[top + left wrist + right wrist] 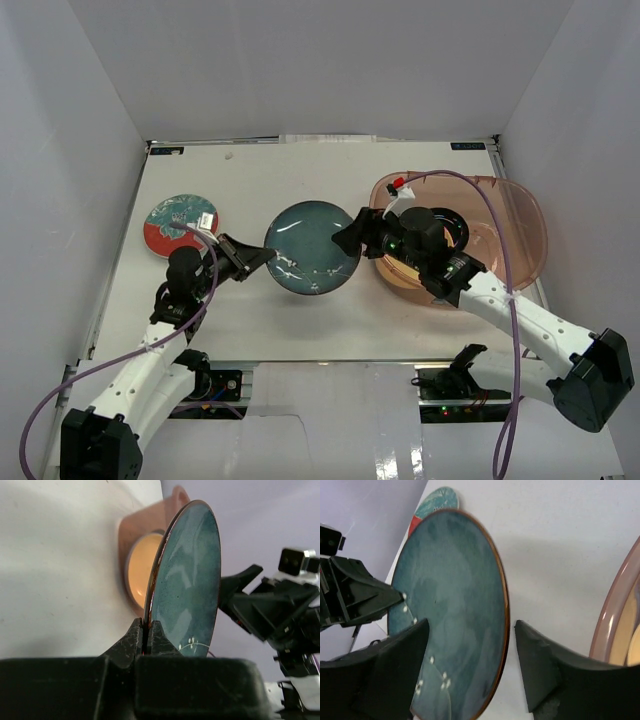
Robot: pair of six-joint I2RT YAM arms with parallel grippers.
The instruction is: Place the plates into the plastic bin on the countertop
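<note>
In the middle of the top view, the round glossy dark teal plate (pixel 312 248) sits over the flat white countertop (pixel 250 180), its left rim pinched tight by the left gripper (pixel 146 630). The right gripper (pixel 471 625) is spread wide, one finger on each side of the plate's right rim. The translucent pinkish plastic bin (pixel 510 235) lies at right. A round red-and-teal patterned plate (pixel 180 225) lies at upper left.

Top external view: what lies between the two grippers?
A round dark teal glossy plate, seen there: the left gripper pinches one rim, the open right gripper straddles the opposite rim.
</note>
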